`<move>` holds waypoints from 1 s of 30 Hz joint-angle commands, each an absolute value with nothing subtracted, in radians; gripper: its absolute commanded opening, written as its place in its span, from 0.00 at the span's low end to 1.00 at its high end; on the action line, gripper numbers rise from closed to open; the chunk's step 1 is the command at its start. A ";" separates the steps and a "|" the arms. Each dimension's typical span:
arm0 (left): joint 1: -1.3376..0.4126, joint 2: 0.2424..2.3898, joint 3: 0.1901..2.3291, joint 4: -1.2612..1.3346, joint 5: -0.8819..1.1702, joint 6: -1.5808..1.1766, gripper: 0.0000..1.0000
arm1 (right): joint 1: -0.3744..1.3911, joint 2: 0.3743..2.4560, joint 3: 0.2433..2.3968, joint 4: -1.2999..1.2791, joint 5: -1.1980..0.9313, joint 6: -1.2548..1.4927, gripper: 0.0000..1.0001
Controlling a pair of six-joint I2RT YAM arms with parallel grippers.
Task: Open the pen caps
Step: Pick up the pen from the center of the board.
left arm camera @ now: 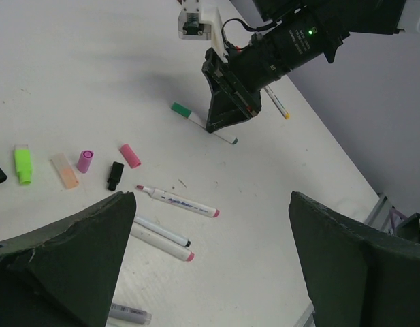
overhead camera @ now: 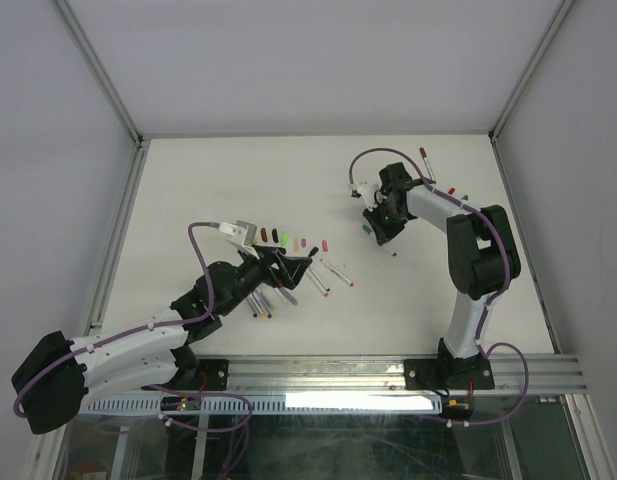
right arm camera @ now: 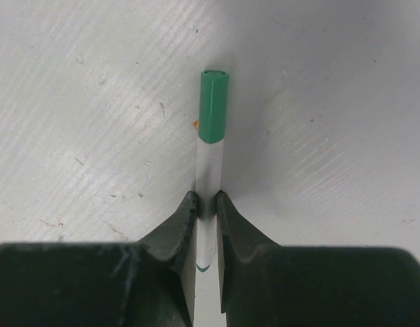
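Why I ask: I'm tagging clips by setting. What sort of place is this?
Probably a lab robot test cell, not a home: a white table boxed in by plain panels on aluminium frame posts, with the left arm and right arm bolted to a rail at its near edge.

No text can be read anywhere: the only lettering is some small pale print on the right gripper's black body and a short line of blue print on the white barrel of one pink-tipped pen (seen from the left wrist), too small to make out.
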State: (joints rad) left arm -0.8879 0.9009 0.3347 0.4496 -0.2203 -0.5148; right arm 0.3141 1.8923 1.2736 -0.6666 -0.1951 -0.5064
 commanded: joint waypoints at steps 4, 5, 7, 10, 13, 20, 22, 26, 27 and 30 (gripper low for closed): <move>-0.839 0.968 0.304 0.712 -0.096 -0.594 0.99 | 0.307 1.872 1.240 -0.652 -0.243 -0.515 0.00; -0.823 0.990 0.304 0.746 -0.072 -0.610 0.99 | 0.304 1.865 1.237 -0.647 -0.254 -0.512 0.00; -0.790 1.045 0.308 0.817 -0.024 -0.654 0.99 | 0.293 1.846 1.230 -0.636 -0.279 -0.505 0.00; -0.731 1.143 0.331 0.929 0.055 -0.713 0.98 | 0.270 1.819 1.222 -0.622 -0.318 -0.490 0.00; -0.708 1.243 0.371 1.001 0.078 -0.757 0.96 | 0.253 1.792 1.213 -0.606 -0.345 -0.481 0.00; -0.707 1.484 0.528 1.000 0.054 -0.824 0.95 | 0.235 1.754 1.205 -0.585 -0.438 -0.456 0.00; -0.708 1.562 0.573 1.001 0.049 -0.856 0.93 | 0.232 1.738 1.199 -0.573 -0.457 -0.446 0.00; -0.707 1.679 0.646 1.002 0.025 -0.946 0.92 | 0.215 1.698 1.191 -0.555 -0.543 -0.417 0.00; -0.707 1.708 0.666 1.008 0.018 -0.964 0.92 | 0.211 1.686 1.187 -0.549 -0.570 -0.407 0.00; -0.708 1.778 0.709 1.041 0.016 -0.999 0.91 | 0.208 1.657 1.179 -0.529 -0.644 -0.379 0.00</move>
State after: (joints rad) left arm -0.7120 1.7187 0.6380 0.9382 0.0280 -0.9115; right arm 0.2188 1.7432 1.1793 -0.5949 -0.5037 -0.4297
